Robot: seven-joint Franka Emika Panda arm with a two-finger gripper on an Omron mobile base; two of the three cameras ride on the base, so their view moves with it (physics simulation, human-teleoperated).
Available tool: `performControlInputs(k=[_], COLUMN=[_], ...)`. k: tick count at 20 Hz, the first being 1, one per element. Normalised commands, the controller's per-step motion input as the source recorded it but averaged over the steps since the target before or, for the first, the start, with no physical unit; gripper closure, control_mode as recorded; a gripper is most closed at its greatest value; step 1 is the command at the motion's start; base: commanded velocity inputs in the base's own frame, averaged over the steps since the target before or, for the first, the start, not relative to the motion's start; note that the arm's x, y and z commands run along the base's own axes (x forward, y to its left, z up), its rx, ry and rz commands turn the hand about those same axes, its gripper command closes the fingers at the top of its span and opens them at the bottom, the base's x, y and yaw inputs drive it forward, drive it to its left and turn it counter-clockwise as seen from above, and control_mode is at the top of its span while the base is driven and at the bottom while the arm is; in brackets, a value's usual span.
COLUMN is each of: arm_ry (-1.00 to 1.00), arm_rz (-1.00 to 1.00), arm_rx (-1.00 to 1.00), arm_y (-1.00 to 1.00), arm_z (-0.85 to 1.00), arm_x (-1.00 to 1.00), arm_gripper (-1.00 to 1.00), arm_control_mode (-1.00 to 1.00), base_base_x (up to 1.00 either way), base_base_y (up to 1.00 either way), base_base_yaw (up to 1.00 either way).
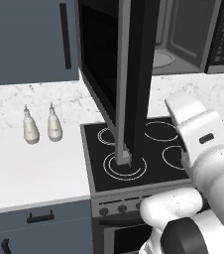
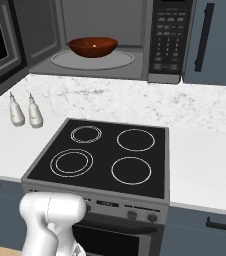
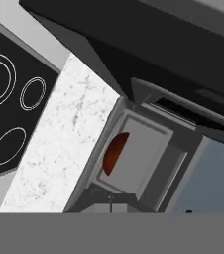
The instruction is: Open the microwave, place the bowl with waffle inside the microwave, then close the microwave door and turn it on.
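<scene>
The microwave (image 2: pixel 110 30) hangs above the stovetop with its pale grey cavity exposed. On the turntable inside rests the reddish-brown bowl (image 2: pixel 92 46), with a small pale speck in it. The microwave door (image 1: pixel 136 74) is swung wide out to the left, and I see it almost edge-on in the left base view. The door (image 2: pixel 0 45) also shows at the left edge of the right base view. In the hand view, rolled sideways, the bowl (image 3: pixel 115 151) sits in the cavity some way ahead, under the dark door (image 3: pixel 148 54). My gripper is shut and well back from the bowl.
The button panel (image 2: pixel 167 42) runs down the microwave's right side. Below lies the black four-ring stovetop (image 2: pixel 105 155). Two white bottles (image 2: pixel 25 112) stand on the white counter to its left. A blue-grey cabinet door (image 2: pixel 215 40) is to the right. My arm (image 1: pixel 203 144) rises over the stove's front right.
</scene>
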Motion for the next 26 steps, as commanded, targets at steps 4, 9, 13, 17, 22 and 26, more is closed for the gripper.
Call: performControlInputs(k=[4, 9, 13, 17, 22, 26], arm_ry=[0.00, 0.00, -0.03, -0.03, -0.01, 0.00], arm_rz=[-0.12, -0.13, -0.10, -0.10, -0.12, -0.14], arm_rx=[-0.01, -0.04, -0.04, -0.06, -0.08, -0.08], arm_y=[0.29, 0.39, 0.34, 0.45, 0.55, 0.57], arm_z=[0.00, 0.00, 0.00, 0.00, 0.00, -0.01], arm_x=[-0.27, -0.31, -0.54, -0.34, -0.07, 0.10], arm_gripper=[1.00, 1.00, 1.00, 1.00, 1.00, 1.00], arm_control_mode=[-1.00, -1.00, -1.00, -1.00, -1.00, -1.00], base_base_x=[0.00, 0.00, 0.00, 0.00, 0.00, 0.00], base_base_y=[0.00, 0.00, 0.00, 0.00, 0.00, 0.00], base_base_yaw=[0.00, 0.00, 0.00, 0.00, 0.00, 0.00])
